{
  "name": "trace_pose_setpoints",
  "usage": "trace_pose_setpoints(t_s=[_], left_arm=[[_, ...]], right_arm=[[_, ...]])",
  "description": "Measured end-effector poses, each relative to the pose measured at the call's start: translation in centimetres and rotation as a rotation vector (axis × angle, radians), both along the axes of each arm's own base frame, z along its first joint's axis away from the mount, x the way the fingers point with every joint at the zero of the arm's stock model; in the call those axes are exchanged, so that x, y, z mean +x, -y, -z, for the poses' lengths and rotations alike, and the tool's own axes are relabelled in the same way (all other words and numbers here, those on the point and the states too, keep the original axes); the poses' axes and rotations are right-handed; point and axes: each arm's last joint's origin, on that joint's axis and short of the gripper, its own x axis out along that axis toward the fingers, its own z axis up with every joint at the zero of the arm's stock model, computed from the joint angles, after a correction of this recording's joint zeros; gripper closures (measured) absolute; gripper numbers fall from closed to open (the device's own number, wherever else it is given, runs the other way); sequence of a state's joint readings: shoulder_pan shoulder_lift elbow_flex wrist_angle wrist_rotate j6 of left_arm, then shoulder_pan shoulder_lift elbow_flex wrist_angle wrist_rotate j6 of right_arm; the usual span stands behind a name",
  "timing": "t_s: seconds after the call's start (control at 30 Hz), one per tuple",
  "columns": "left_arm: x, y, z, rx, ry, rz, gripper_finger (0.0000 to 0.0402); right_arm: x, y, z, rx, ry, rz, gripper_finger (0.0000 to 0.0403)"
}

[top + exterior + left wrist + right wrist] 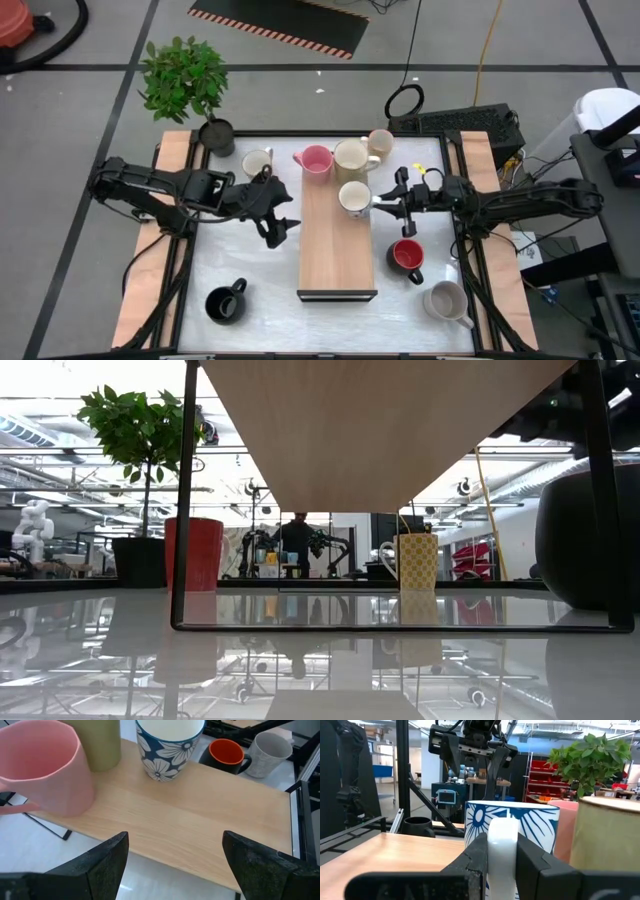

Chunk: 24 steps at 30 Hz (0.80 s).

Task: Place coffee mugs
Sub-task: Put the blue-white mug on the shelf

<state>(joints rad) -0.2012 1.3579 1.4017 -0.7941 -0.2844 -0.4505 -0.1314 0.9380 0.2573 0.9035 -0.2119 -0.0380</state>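
A raised wooden board stands mid-table on dark legs. At its far end stand a pink mug and a tall cream mug. A white mug with blue flowers is just nearer, with my right gripper shut on it from the board's right side. My left gripper hangs open at the board's left edge with nothing between its fingers. Other mugs rest on the table: cream, cream, black, red and grey. My right gripper pinches the flowered mug's white handle between its two fingers. The fingers come in about level from the table's right side. The mug is upright, with its base on the board's top.
A leafy plant in a dark pot stands at the table's far left corner. The board's legs leave a tall gap under it. The board's near half is bare wood.
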Motion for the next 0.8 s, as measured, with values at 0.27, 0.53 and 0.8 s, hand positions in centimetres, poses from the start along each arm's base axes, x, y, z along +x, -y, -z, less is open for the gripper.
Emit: trace_pose_setpoints(t_s=[0.27, 0.53, 0.8], left_arm=[[0.0, -0.1, 0.0, 0.005, -0.001, 0.000, 0.0076], [0.0, -0.3, 0.1, 0.014, -0.013, 0.019, 0.0076], [-0.1, -0.3, 0.1, 0.014, -0.027, 0.022, 0.0076]], right_arm=[[0.6, 0.1, 0.4, -0.001, 0.005, 0.000, 0.0354], [1.0, 0.1, 0.9, 0.004, -0.021, 0.003, 0.0336], [1.1, 0.2, 1.0, 0.004, -0.027, 0.005, 0.0336]])
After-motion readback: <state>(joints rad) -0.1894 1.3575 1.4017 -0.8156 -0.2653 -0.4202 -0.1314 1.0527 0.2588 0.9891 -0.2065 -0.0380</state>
